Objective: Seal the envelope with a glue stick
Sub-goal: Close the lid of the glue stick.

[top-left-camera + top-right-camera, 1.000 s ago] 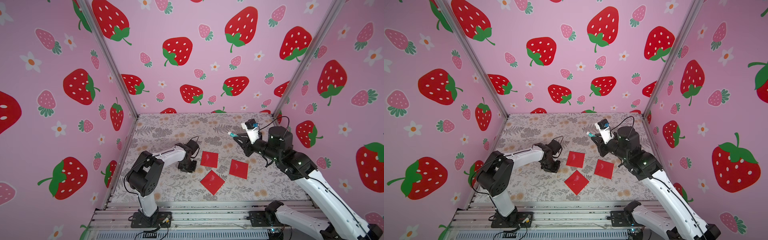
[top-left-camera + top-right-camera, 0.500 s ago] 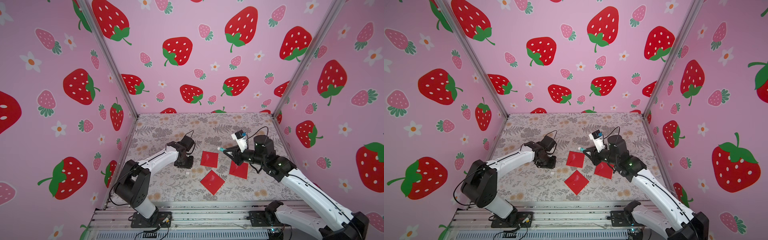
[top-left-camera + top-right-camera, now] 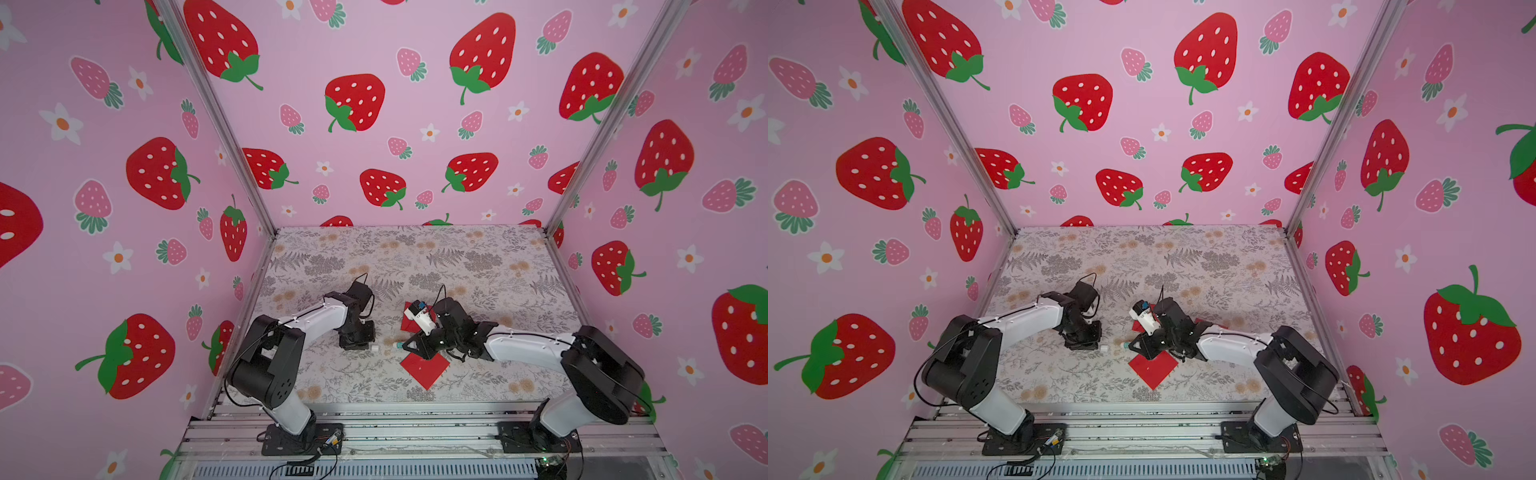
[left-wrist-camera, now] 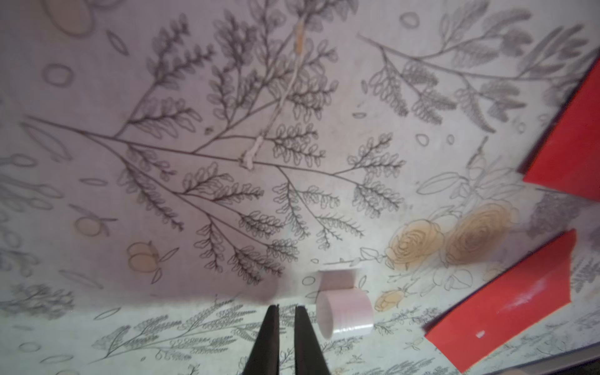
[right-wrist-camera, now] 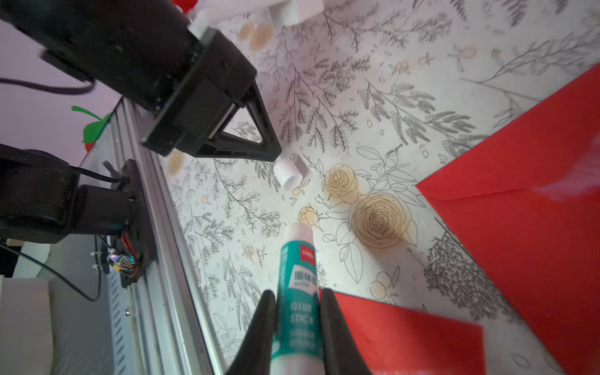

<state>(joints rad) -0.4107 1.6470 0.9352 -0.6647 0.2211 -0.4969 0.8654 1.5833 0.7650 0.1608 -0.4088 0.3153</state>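
The right gripper's (image 5: 297, 293) black fingers (image 5: 266, 321) clamp the glue stick (image 5: 297, 282), a white tube in a teal label printed "GLUE STICK", with a small red logo and a bare white tip. In both top views the glue stick (image 3: 397, 345) sits low at centre, just up-left of a red envelope (image 3: 424, 368). The left gripper's (image 4: 286, 306) fingers stand nearly together, empty, beside a white cap (image 4: 344, 313).

The glue stick (image 5: 298, 292) has a teal label; on it stand the big white words "GLUE STICK"; above them are the Chinese signs "固体胶" on a white patch; near the top a small red square says "deli"; the tiny lines lower down are too blurry to read.
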